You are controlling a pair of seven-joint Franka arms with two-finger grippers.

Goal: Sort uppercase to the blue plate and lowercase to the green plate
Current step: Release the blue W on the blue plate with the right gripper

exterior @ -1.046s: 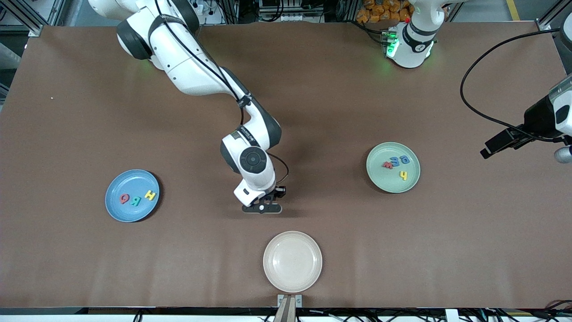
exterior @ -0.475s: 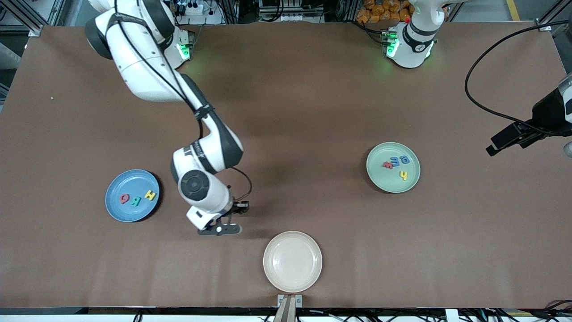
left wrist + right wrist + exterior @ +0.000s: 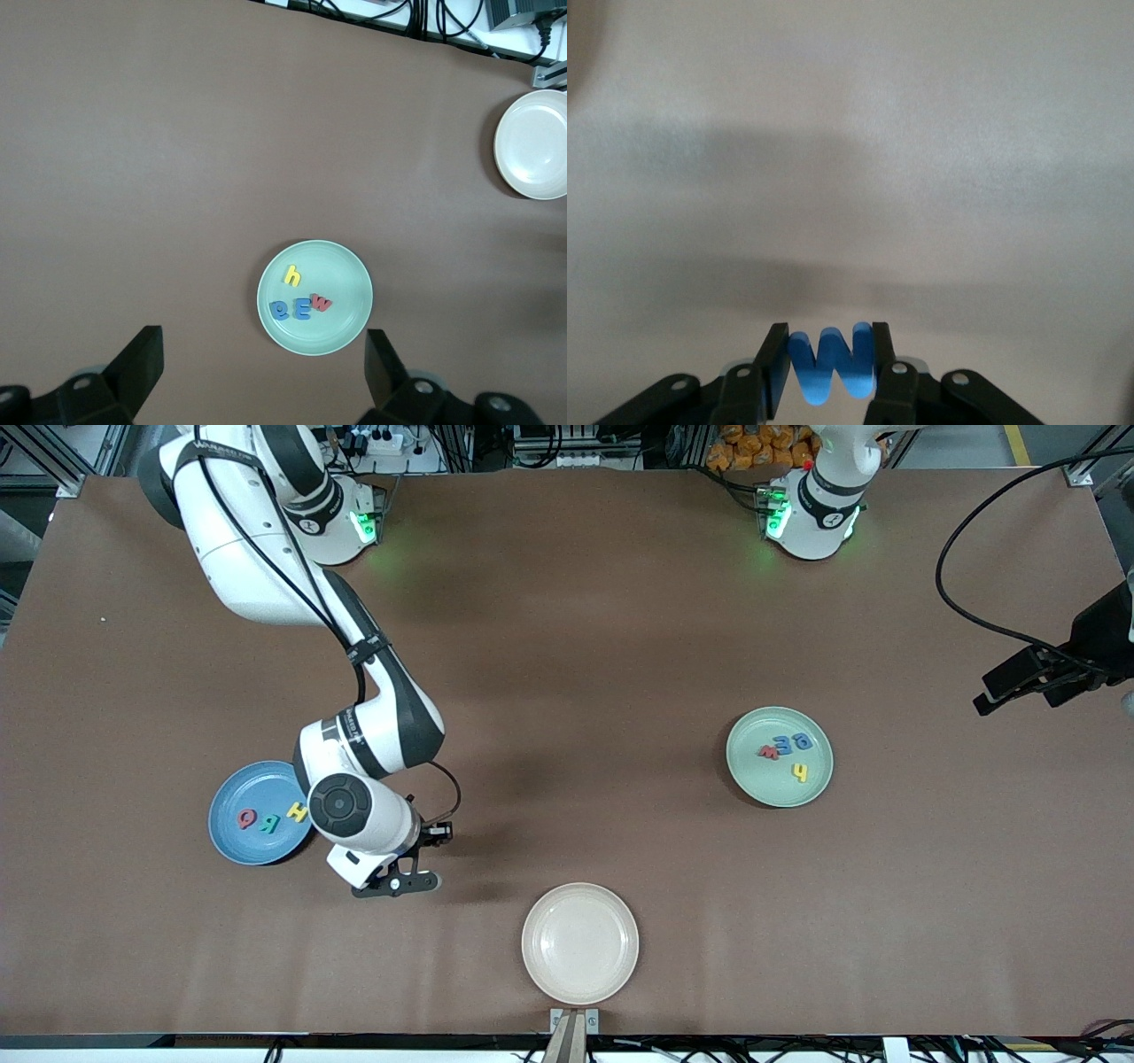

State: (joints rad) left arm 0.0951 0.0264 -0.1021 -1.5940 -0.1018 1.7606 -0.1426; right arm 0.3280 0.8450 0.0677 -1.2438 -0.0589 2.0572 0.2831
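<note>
Brown table (image 3: 620,646) fills the whole front frame, with three plates on it: the blue plate (image 3: 232,838) at lower left, the green plate (image 3: 751,779) right of center, and one cream plate (image 3: 580,943) at bottom center with nothing in it. The blue plate holds three capitals, red Q (image 3: 246,817), teal R (image 3: 269,822) and yellow H (image 3: 299,812), partly under the right arm's wrist. The green plate holds four lowercase: red w (image 3: 768,752), small blue m (image 3: 783,745), blue a (image 3: 801,740), yellow h (image 3: 800,772). The right gripper (image 3: 396,883) hangs over bare table just beside the blue plate, and only the right wrist view shows what it's got: jaws clamped on the big angular blue W (image 3: 830,363), standing upright between the fingers. The left gripper (image 3: 263,372) waits at the right edge of the front view; its wrist view shows the jaws spread wide with nothing between them, looking down on the green plate.
</note>
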